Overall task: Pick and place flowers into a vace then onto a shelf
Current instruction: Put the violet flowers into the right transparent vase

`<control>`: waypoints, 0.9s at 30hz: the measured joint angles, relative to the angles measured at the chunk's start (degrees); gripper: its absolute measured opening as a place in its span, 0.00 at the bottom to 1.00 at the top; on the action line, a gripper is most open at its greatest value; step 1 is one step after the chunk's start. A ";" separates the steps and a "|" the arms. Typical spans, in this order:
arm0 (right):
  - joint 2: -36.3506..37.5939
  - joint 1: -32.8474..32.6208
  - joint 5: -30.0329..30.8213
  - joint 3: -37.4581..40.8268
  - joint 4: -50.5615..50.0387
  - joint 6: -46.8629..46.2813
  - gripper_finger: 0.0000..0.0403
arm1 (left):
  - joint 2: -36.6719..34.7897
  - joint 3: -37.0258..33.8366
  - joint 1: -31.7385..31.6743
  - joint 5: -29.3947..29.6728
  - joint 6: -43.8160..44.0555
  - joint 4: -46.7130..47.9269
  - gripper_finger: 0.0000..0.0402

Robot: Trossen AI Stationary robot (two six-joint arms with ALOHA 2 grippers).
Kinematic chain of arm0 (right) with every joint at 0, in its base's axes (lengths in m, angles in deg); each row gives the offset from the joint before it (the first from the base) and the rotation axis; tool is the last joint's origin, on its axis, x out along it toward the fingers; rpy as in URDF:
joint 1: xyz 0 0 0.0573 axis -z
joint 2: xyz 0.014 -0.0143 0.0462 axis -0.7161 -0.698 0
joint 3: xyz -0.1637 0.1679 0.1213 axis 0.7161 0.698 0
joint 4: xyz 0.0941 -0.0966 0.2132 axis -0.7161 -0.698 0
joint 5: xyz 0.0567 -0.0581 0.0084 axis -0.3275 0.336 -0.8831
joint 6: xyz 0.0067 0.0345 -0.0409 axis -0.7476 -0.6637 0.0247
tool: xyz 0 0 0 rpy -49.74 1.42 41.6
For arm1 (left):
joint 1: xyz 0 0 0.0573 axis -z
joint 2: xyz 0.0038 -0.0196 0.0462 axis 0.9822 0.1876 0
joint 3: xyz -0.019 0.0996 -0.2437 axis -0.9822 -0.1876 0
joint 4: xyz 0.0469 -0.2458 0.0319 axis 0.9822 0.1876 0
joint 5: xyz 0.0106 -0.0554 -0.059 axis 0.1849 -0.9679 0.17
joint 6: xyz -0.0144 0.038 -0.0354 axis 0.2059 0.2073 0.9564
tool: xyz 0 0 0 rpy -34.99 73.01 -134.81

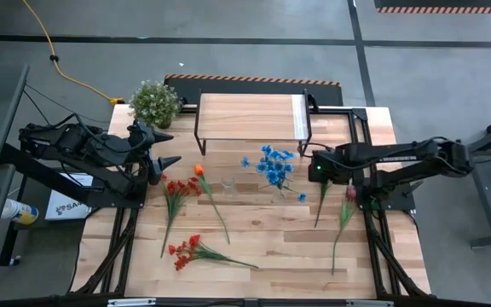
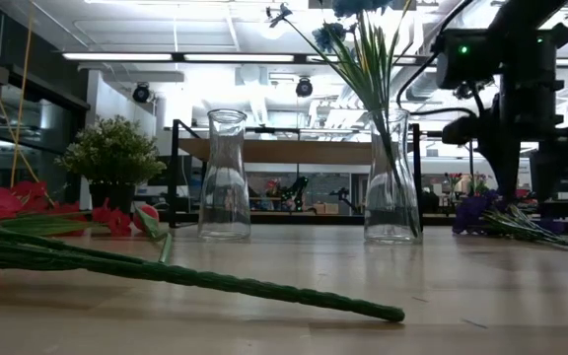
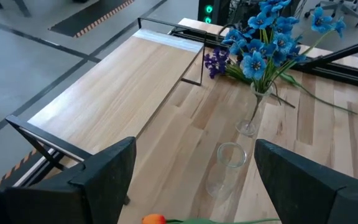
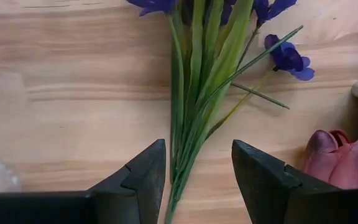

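Note:
Blue flowers (image 1: 273, 164) stand in a glass vase (image 2: 392, 187); an empty glass vase (image 1: 228, 186) stands beside it. A purple flower bunch (image 1: 322, 198) lies on the table. My right gripper (image 4: 197, 180) is open above it, pointing down, one finger on each side of its green stalks (image 4: 188, 143). A pink tulip (image 4: 337, 152) lies just beside the bunch. An orange tulip (image 1: 199, 170) and two red bunches (image 1: 176, 192) (image 1: 186, 250) lie at the left. My left gripper (image 1: 174, 148) is open and empty, left of the shelf (image 1: 250, 115).
A bushy potted plant (image 1: 154, 102) stands at the far left corner, beside the shelf. A long green stalk (image 2: 185, 274) lies across the near part of the table. Bare tabletop (image 1: 280, 247) lies between the red bunch and the pink tulip's stalk.

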 joint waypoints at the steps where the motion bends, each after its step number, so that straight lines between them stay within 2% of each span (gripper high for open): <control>1: -0.61 0.00 0.15 0.00 0.18 0.01 0.43 | 0.00 0.00 0.00 0.00 0.00 0.02 0.90; 12: -6.37 0.02 -0.45 0.37 3.84 1.10 0.43 | 0.00 0.00 0.00 -0.13 0.00 0.02 0.90; 17: -6.72 0.00 -3.41 4.96 5.37 0.62 0.43 | -0.02 0.00 0.00 -0.11 0.00 0.02 0.90; 21: -6.09 -0.01 -5.37 8.69 10.52 -0.58 0.43 | -0.02 0.00 0.00 -0.11 0.00 0.00 0.90; 27: -6.13 -0.02 -5.54 9.70 12.33 -0.35 0.42 | 0.00 0.00 0.00 -0.11 0.00 0.00 0.90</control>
